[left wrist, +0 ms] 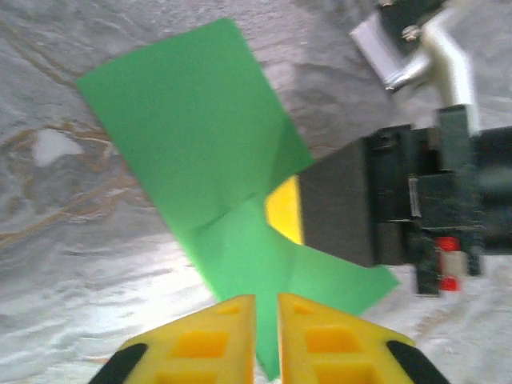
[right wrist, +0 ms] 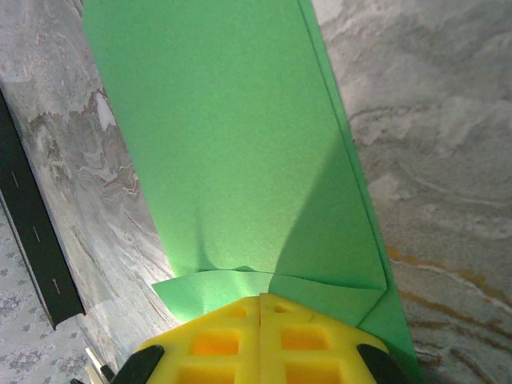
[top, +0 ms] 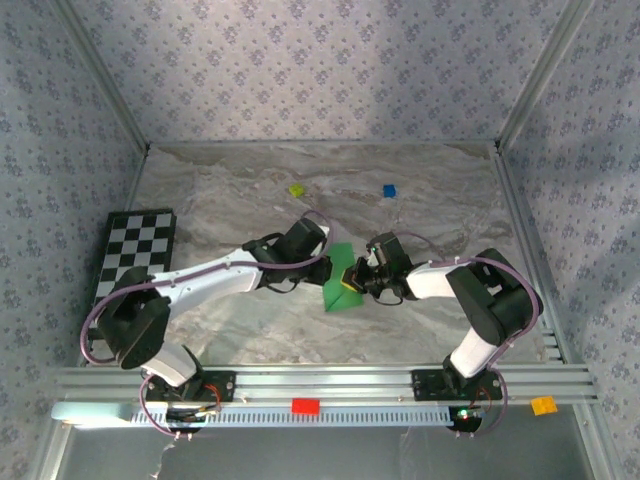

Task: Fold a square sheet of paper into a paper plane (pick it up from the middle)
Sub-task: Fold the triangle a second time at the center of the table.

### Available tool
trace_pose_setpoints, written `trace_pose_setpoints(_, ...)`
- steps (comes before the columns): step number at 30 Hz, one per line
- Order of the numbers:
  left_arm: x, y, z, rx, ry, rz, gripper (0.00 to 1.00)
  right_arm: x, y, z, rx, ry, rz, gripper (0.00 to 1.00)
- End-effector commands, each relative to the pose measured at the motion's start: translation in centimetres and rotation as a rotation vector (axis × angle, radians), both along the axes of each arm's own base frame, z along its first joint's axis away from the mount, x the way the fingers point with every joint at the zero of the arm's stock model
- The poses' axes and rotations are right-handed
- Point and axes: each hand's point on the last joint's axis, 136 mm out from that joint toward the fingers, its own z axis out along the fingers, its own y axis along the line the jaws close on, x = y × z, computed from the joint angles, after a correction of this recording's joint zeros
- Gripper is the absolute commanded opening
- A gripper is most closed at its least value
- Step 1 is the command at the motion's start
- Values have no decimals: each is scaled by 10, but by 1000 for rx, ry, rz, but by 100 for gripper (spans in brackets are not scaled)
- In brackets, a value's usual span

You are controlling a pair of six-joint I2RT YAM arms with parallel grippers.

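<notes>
A thin bright green sheet of paper [top: 336,290], already folded into an angular, multi-layered shape, sits near the middle of the grey marbled bench [top: 230,190], between the 2 arms. From above it reads as a long four-sided panel, wider toward the near edge.

The right claw [right wrist: 262,306] has its 2 yellow fingers pressed together with no gap, clamped on the right side of the sheet. From the right wrist camera the paper fans away from them as a broad flat panel with a folded strip along its right side and a small turned-up flap just ahead of the fingers.

The left claw [left wrist: 266,308] is almost closed, with only a thin slit between its yellow fingers. A corner of the sheet runs down into that slit, but I cannot tell whether the fingers actually pinch it. In the left wrist view the right claw grips the sheet from the right side, close to a crease where 2 layers meet.

At the far side of the bench lie a small yellow-green block [top: 296,189] and a small blue block [top: 389,190], well apart from the paper. A black-and-white checkerboard [top: 135,260] lies along the left edge.
</notes>
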Motion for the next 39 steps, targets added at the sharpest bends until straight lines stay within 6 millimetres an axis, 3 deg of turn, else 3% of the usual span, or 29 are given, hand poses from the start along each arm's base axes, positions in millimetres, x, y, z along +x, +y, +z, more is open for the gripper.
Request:
trace_pose_setpoints(1, -23, -22, 0, -144, 131, -65, 8, -16, -26, -33, -128, 91, -53, 0)
trace_pose_setpoints(9, -38, -36, -37, -163, 291, -83, 4, -15, -25, -33, -128, 92, -54, 0)
trace_pose_setpoints(25, -39, -40, -77, -112, 363, -79, 3, -18, -27, -35, -124, 97, -58, 0)
trace_pose_setpoints(33, -38, -39, -85, -117, 358, -67, 4, -19, -27, -36, -126, 99, -59, 0)
trace_pose_setpoints(39, -34, -41, -78, -142, 324, -68, 5, -19, -28, -37, -128, 102, -61, 0)
